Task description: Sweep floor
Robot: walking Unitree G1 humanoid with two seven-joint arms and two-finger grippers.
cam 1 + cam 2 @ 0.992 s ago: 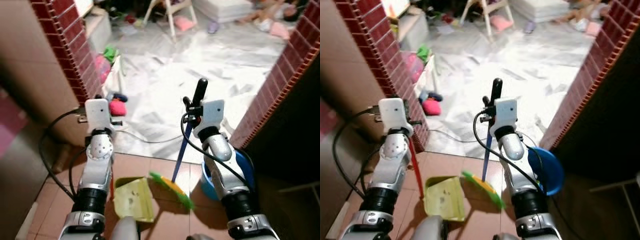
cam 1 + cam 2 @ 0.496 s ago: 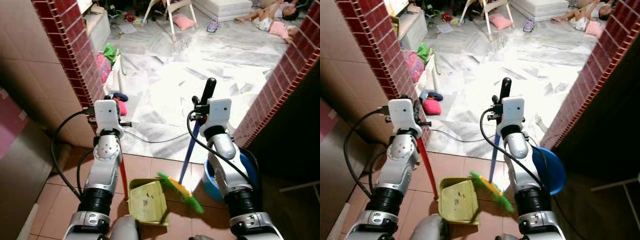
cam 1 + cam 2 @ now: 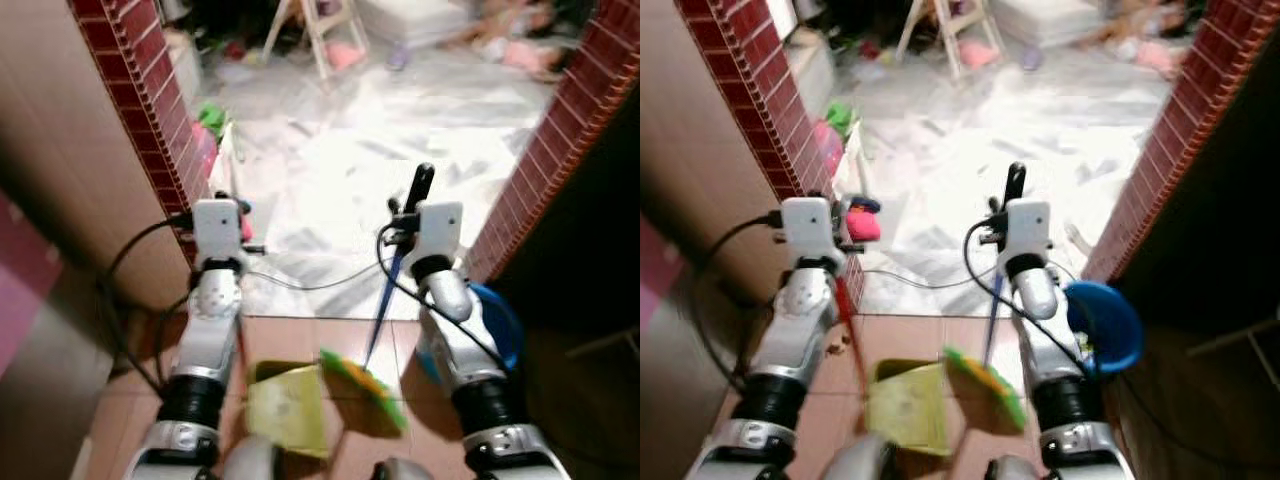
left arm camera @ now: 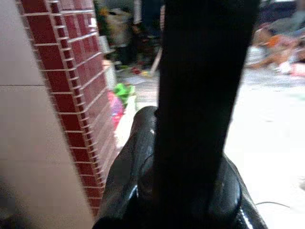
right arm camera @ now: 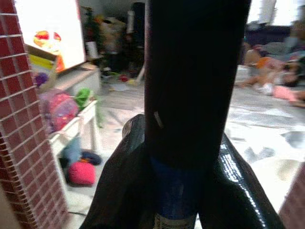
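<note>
broom head (image 3: 365,385) swung nearer the robot, dustpan (image 3: 287,410) edged closer to it

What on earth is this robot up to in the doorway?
It is sweeping. Its right hand grips a broom by the handle, the green bristles resting on the tiled floor. Its left hand holds a yellow dustpan by its red handle, set right beside the bristles.
</note>
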